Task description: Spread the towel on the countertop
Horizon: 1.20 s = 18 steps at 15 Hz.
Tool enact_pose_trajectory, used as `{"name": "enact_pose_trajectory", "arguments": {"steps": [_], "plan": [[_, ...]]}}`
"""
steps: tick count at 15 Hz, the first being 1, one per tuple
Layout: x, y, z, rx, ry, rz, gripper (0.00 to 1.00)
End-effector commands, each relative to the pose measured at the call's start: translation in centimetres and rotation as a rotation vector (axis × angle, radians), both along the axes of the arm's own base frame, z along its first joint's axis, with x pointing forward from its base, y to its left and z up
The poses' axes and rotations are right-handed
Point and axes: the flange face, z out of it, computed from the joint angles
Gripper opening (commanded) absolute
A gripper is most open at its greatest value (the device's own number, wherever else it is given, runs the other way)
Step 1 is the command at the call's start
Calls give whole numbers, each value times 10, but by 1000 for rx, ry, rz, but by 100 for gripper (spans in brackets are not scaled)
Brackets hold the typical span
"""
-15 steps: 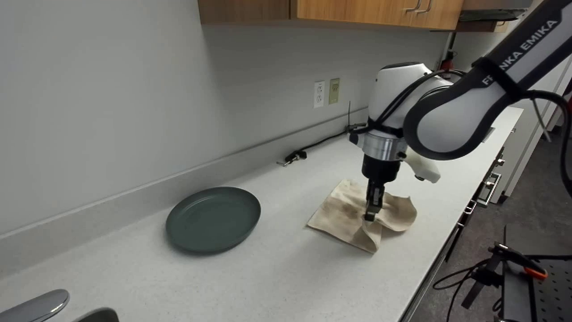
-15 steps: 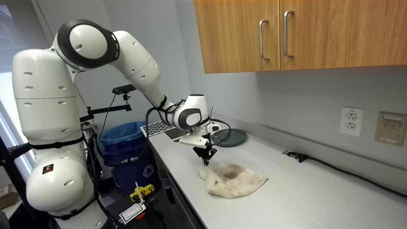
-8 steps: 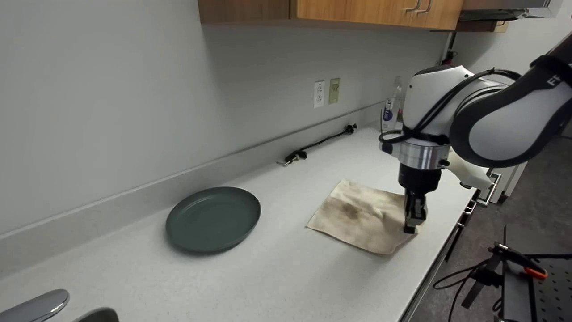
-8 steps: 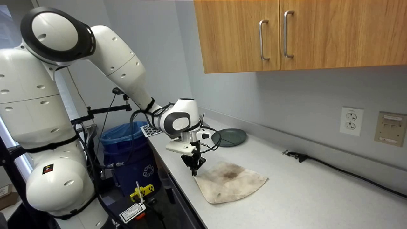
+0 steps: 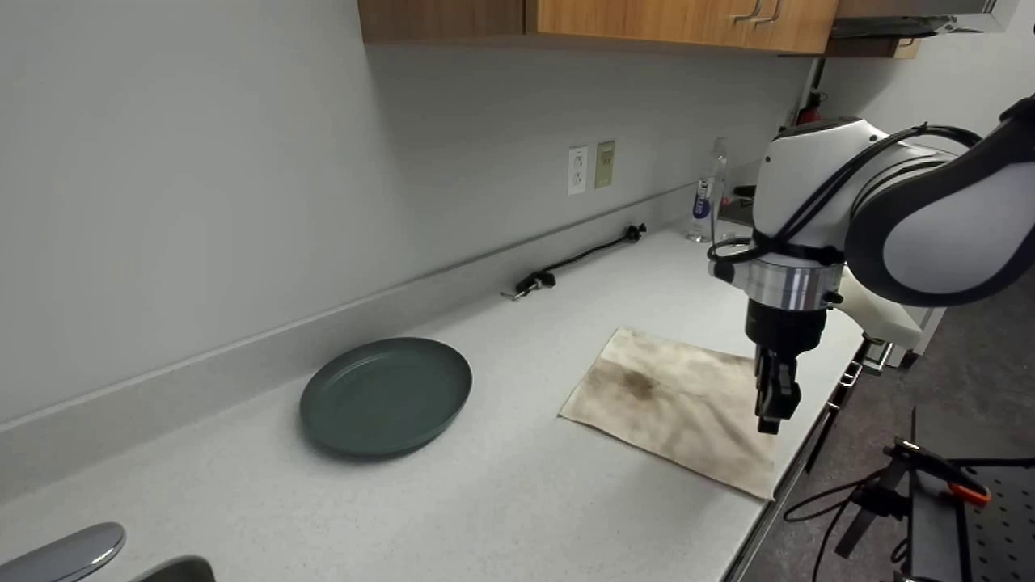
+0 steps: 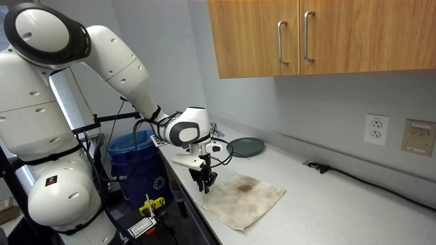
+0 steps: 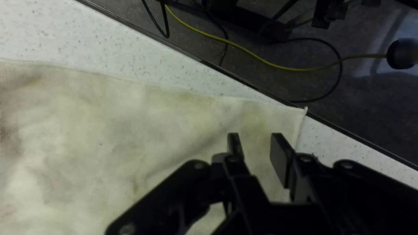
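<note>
Lying nearly flat on the white, speckled countertop (image 5: 485, 501), the towel (image 5: 679, 416) is a four-sided piece of cream cloth, mottled with tan and marked by a brown stain (image 5: 639, 384). A soft crease runs slantwise through it, and one corner reaches the countertop's front edge. The gripper (image 7: 255, 138) hangs over that end with its black fingers (image 7: 279, 160) moderately parted, and cloth shows through the gap.

The wrist view picks out a fine weave and a thin raised hem, which the exterior views are too far off to resolve. It also catches a yellow cable (image 7: 242, 49) curving across the dark floor (image 7: 365, 101).

In both exterior views a round, dark green plate (image 5: 386, 398), smooth with a raised rim, sits apart from the towel. A clear bottle (image 5: 707, 198) with a blue label stands near the wall (image 5: 242, 162) in an exterior view. A blue recycling bin (image 6: 146, 178), lined with a blue bag (image 6: 121, 147), stands past the countertop's edge in an exterior view. Overhead, wood-grain cabinets (image 6: 252, 41) with metal handles (image 6: 279, 44) hang on the grey wall, above a white outlet (image 6: 376, 130).
</note>
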Motion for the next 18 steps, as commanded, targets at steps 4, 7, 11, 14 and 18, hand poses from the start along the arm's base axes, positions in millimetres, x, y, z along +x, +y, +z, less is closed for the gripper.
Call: {"name": "enact_pose_trajectory", "arguments": {"steps": [4,7,11,14,18], "plan": [[3,-5,16,10,-22,-14,84],[7,-5,33,14,-63,-26,100],[13,-6,73,17,-147,-56,100],[11,-6,108,26,-227,-76,100],[2,-4,150,22,-340,-103,100]]}}
